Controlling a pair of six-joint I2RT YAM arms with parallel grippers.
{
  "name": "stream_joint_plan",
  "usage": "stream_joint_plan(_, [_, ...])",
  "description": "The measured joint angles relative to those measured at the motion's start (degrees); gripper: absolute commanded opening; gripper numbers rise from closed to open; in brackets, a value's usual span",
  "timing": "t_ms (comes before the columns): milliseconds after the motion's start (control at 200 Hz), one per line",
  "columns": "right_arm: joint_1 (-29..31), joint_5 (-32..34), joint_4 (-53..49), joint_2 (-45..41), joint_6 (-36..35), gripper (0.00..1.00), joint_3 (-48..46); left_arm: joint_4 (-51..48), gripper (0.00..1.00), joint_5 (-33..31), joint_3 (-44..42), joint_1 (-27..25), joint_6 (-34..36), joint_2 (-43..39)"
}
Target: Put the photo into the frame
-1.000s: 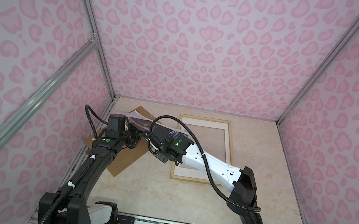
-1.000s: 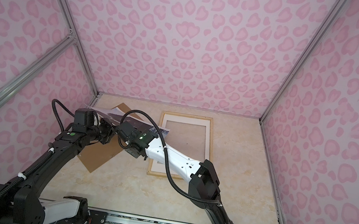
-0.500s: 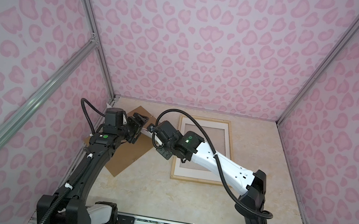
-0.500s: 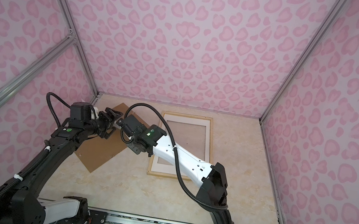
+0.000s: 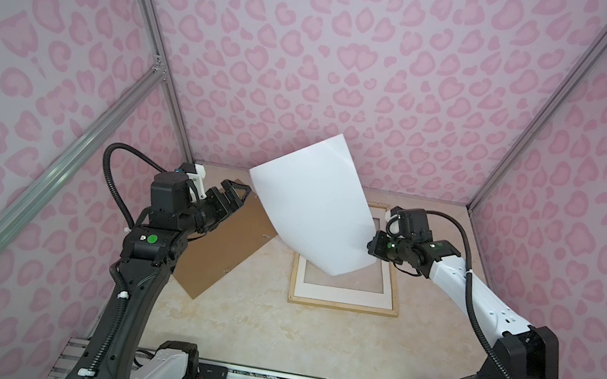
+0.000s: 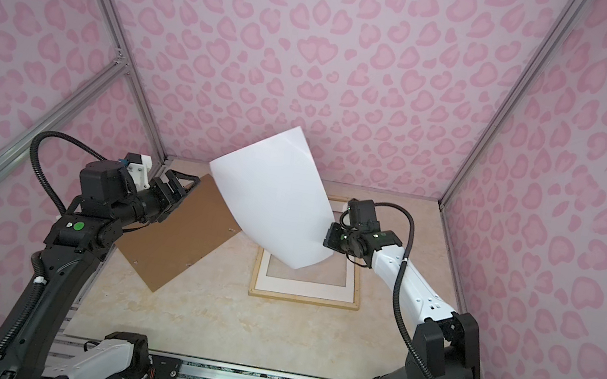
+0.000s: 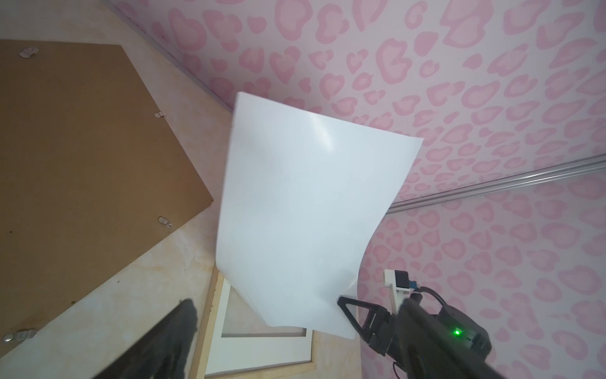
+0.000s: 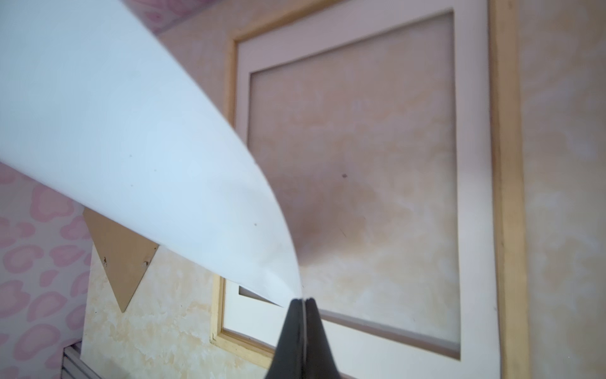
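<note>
Photo (image 5: 311, 209): swung rightward since earlier, now raised over frame (image 5: 342, 305), white back showing, edge pinched by right gripper (image 5: 369, 248); left gripper (image 5: 236, 191) released, jaws wide.

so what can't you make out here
- print side of the photo: all views show its white back.
- far end of the frame: hidden by the photo in both top views.
- tips of the right gripper: behind the photo in both top views; shut on it in its wrist view.
- left gripper: its wrist view shows two blurred fingers, cut by the edge.
- board: cut off by the left wrist view's edge.
</note>
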Motion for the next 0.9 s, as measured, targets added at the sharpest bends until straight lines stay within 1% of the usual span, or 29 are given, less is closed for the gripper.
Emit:
stream_joint_plan(70, [-3.65,-2.32,2.99,-1.68,3.23,0.0,-6.23,-1.11,0.98,0.48,-1.29,0.0,0.61,0.24])
stream_joint_plan(120, [-5.38,-2.71,3.69,-2.47,5.18,0.0,-8.92,-1.49,0.98,0.74,-1.97,0.0,0.9,0.37])
stream_joint_plan(255, [-7.39,-3.37,5.49,-3.5,7.65,0.0,-11.06,-1.77,0.98,0.94,-2.89,-0.02,1.27,0.37])
stream_joint_plan(390, [-8.09,-3.32,6.01,-3.08,9.55,0.0,-8.7,-1.75,0.98,0.92,-3.43,-0.28,1.31,0.28])
stream_joint_plan(525, [-7.61,-4.7,6.69,-0.46,10.43,0.0,-4.85,-1.77,0.98,0.92,-4.22,-0.33,1.31,-0.15])
stream_joint_plan(720, [-4.92,-8.17,6.49,0.72,10.82,0.0,-2.08,-1.73,0.98,0.9,-4.9,-0.33,1.49,-0.81])
stream_joint_plan(900, [-1.95,-12.22,5.9,-0.59,12.94,0.0,1.4,-1.73,0.98,0.92,-5.86,-0.5,1.46,-0.61])
